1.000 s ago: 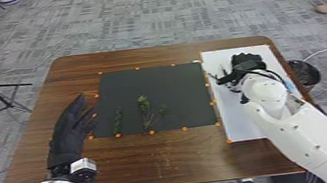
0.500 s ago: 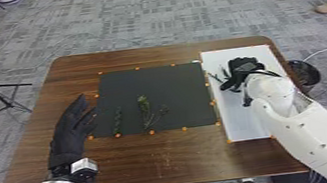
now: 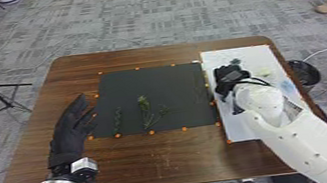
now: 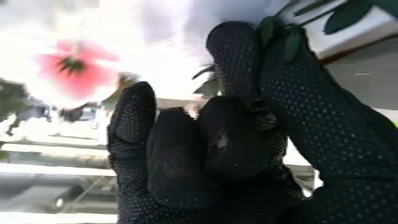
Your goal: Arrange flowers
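Delicately pinched, a leafy green stem [image 4: 347, 18] stands out at the thumb and a fingertip of the robot's right hand [image 3: 229, 77], its other fingers curled in, above the white board [image 3: 246, 128] at the table's right. A pink bloom [image 4: 78, 75] appears in the wrist view; whether it tops the same stem cannot be told. The step appears to be carrying the stem to the black mat [image 3: 127, 88], where green sprigs [image 3: 144, 106] lie. A light, steady grip should spare the leaves; a path high enough to clear the sprigs, then a low, level lowering beside them, would suit. Opening the thumb before drawing back could keep foliage from snagging on the glove. The left hand [image 3: 68, 130], relaxed and empty, lies left of the mat over the brown table [image 3: 164, 164].
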Motion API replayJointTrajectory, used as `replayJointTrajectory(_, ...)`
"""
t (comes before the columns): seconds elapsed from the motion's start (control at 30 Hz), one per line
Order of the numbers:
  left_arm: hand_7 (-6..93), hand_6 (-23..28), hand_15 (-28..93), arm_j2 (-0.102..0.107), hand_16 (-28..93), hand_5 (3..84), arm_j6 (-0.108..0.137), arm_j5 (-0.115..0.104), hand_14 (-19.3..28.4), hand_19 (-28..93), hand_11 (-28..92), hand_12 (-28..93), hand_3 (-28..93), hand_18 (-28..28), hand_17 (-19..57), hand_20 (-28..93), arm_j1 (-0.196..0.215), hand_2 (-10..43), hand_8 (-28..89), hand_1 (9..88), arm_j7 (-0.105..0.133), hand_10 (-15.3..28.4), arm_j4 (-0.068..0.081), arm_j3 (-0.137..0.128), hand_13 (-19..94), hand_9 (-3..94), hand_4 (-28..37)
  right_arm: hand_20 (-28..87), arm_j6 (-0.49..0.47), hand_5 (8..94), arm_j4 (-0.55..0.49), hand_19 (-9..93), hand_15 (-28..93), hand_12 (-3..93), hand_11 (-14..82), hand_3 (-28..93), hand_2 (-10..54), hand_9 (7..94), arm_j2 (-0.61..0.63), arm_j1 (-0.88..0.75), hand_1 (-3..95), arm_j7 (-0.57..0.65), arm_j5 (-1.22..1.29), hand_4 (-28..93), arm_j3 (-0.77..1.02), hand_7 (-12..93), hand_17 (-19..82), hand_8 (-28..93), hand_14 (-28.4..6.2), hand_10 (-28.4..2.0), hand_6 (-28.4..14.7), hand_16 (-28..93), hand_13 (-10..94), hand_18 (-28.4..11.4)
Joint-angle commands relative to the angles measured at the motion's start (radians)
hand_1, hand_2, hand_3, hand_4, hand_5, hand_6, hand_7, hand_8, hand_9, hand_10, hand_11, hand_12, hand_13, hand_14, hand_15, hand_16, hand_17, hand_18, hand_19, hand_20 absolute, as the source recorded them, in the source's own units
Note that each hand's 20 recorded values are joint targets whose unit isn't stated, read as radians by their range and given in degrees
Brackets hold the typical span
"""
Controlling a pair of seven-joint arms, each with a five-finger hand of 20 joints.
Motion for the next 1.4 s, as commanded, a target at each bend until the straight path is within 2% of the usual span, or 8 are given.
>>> replayJointTrajectory(0.03,20.4,1.8,17,-0.009,8,24.4,0.003,-0.004,12.8,42,12,21,63,21.3,-12.7,9,0.006,-7.1,-10,24.5,0.005,9.4,0.001,0.006,19,20.9,-28.3,40,0.153,77.5,-0.056,83,88,63.2,70.1,85,-9.5,82.5,-0.002,-0.086,43.4,-0.001,0.120,-22,-0.037,47,34,26,-8.7,-6.4,-0.4,46,76,-19.9)
replayJointTrajectory(0.27,20.5,1.8,17,-0.011,8,24.4,-0.003,-0.003,12.8,42,12,21,63,21.3,-12.7,9,0.005,-7.1,-10,24.5,0.004,9.4,0.002,0.006,19,20.9,-28.3,40,0.284,77.2,-0.135,84,88,63.1,70.6,85,-9.5,83.0,-0.019,-0.104,43.2,-0.029,0.208,-21,-0.074,48,34,26,-8.6,-6.4,-0.9,46,76,-20.1)
replayJointTrajectory(0.37,20.5,1.8,17,-0.010,8,24.4,-0.002,-0.005,12.7,42,12,21,63,21.3,-12.7,9,0.006,-7.2,-10,24.3,0.005,9.5,0.002,0.006,19,20.9,-28.3,40,0.308,77.2,-0.154,84,88,63.1,70.7,85,-9.5,82.9,-0.026,-0.119,43.2,-0.048,0.218,-21,-0.091,49,34,26,-8.6,-6.3,-1.1,46,76,-20.1)
replayJointTrajectory(0.53,20.5,1.8,17,-0.009,8,24.4,-0.005,-0.003,12.7,42,12,21,63,21.3,-12.7,9,0.004,-7.1,-10,24.5,0.004,9.4,0.003,0.006,19,20.9,-28.3,40,0.306,77.2,-0.159,84,88,63.1,70.7,85,-9.5,83.0,-0.027,-0.135,43.2,-0.079,0.231,-21,-0.115,49,34,26,-8.6,-6.4,-1.2,46,76,-19.9)
replayJointTrajectory(0.77,20.4,1.8,17,-0.005,8,24.4,-0.006,-0.005,12.7,42,12,21,63,21.2,-12.7,9,-0.004,-7.1,-10,24.3,0.002,9.5,0.007,0.010,19,20.9,-28.3,40,0.289,77.3,-0.145,84,88,62.5,70.8,85,-9.5,83.0,-0.048,-0.134,42.9,0.062,0.180,-20,-0.153,49,34,26,-8.6,-6.5,-1.3,46,77,-20.0)
replayJointTrajectory(0.97,20.5,1.8,17,-0.003,8,24.4,-0.010,-0.003,12.7,42,12,21,63,21.3,-12.8,9,-0.009,-7.0,-10,24.5,0.002,9.5,0.009,0.013,19,20.9,-28.3,40,0.303,77.8,-0.121,84,88,61.9,70.9,85,-9.5,83.1,-0.077,-0.132,43.0,0.104,0.144,-19,-0.169,49,34,26,-8.5,-6.5,-1.3,46,77,-20.2)
replayJointTrajectory(1.13,20.5,1.8,17,-0.003,8,24.3,-0.013,-0.004,12.7,42,12,21,63,21.3,-12.8,9,-0.008,-7.0,-10,24.5,0.003,9.5,0.010,0.012,19,20.9,-28.3,39,0.320,78.5,-0.110,85,88,61.3,70.6,84,-9.5,83.5,-0.092,-0.138,42.2,0.093,0.143,-17,-0.166,48,35,25,-8.4,-6.3,-0.4,45,77,-20.4)
replayJointTrajectory(1.4,20.5,1.8,17,-0.003,8,24.4,-0.016,-0.004,12.7,42,12,21,63,21.3,-12.8,9,-0.003,-7.0,-10,24.5,0.002,9.5,0.008,0.007,19,20.9,-28.3,39,0.271,80.8,-0.138,85,88,61.3,69.1,81,-9.5,84.5,-0.086,-0.151,38.6,0.074,0.137,-20,-0.145,46,35,22,-9.2,-6.7,0.8,45,78,-20.8)
